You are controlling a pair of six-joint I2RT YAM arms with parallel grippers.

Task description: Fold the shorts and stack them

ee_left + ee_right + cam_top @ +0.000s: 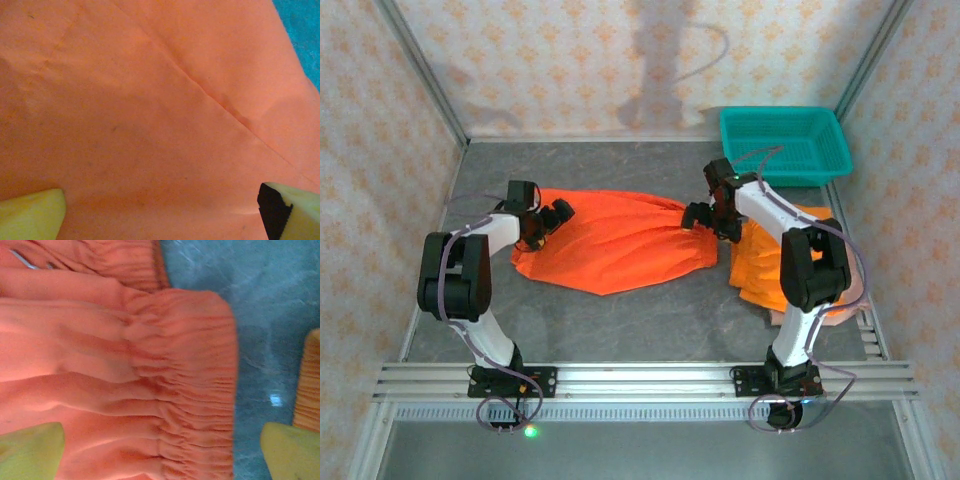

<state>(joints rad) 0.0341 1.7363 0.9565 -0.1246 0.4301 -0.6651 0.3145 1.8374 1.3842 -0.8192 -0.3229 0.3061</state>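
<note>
On the top camera I have one pair of orange shorts (610, 245) spread flat in the middle of the table (620, 330), lying left to right. My left claw (555, 215) is at its left end and my right claw (700, 215) at its right end.

On the left wrist camera the left claw (162, 215) stands wide, with one yellow fingertip (30, 217) at each lower corner. Smooth orange cloth with one diagonal seam lies between them. I cannot tell whether the tips touch it.

On the right wrist camera the right claw (160, 455) is wide too. One fingertip (30, 452) is over the cloth and the other over bare table. The gathered waistband (200, 385) lies between them, and nothing is pinched.

A pile (765, 265) of more orange cloth sits near the table's right edge, partly under my right arm and just right of the spread shorts. A teal basket (785, 145) stands in the far right corner, beyond the pile.
</note>
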